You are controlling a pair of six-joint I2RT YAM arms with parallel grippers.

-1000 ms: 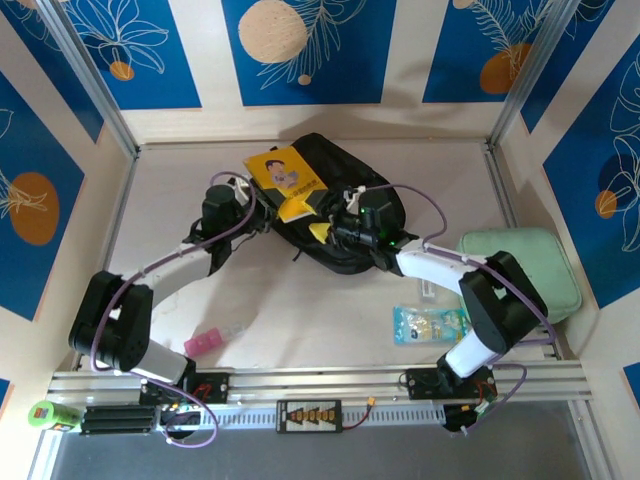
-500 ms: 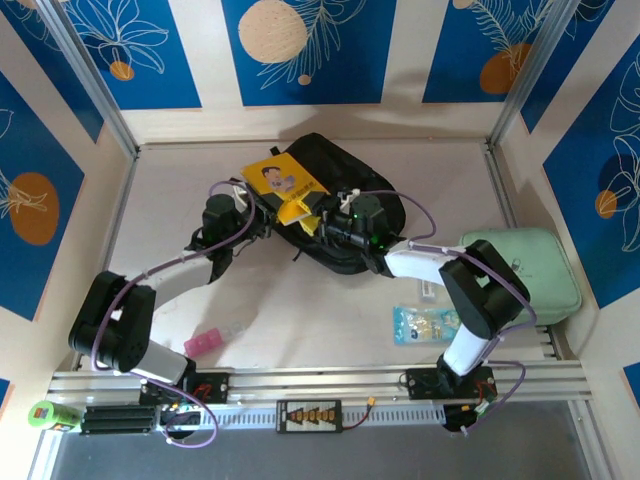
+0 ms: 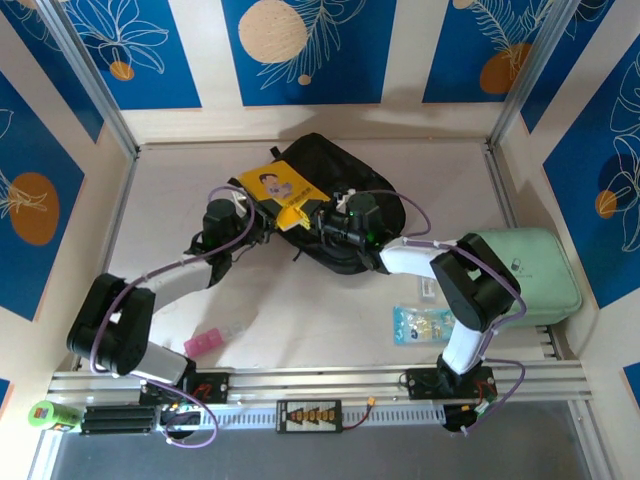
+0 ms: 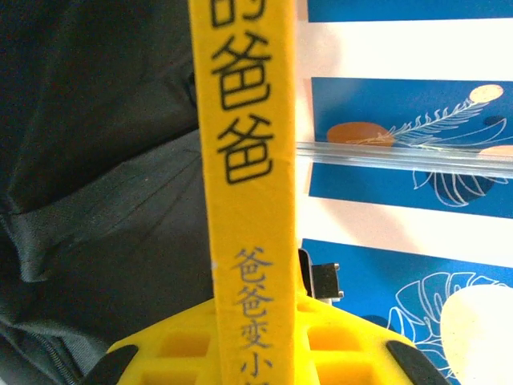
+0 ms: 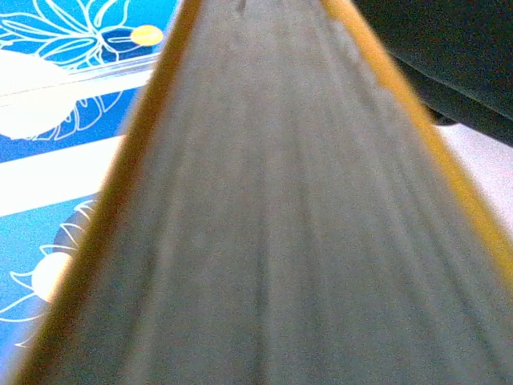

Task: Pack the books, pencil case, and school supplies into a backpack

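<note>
The yellow book (image 3: 276, 186) is held up at the left edge of the black backpack (image 3: 350, 180), which lies at the far middle of the worktop (image 3: 330, 310). In the top view the book's cartoon cover faces up and it sits tilted, one corner over the backpack's fabric.

The left claw (image 3: 265, 213) is clamped on the book from the left. In the left wrist view its yellow fingers (image 4: 172, 349) press the spine (image 4: 248, 160) on both sides, the printed characters running up between them and dark backpack cloth to the left.

The right claw (image 3: 316, 219) meets the book's right edge over the backpack. The right wrist view is blurred, with grey page edges (image 5: 272, 208) between yellow covers very close to the lens. The claw may be gripping them, but I cannot tell whether it is closed.

On the right lies a mint-green case (image 3: 530, 270). Near it, towards the front, is a clear packet (image 3: 428, 323). A small pink item (image 3: 200, 344) rests near the left arm's base.
</note>
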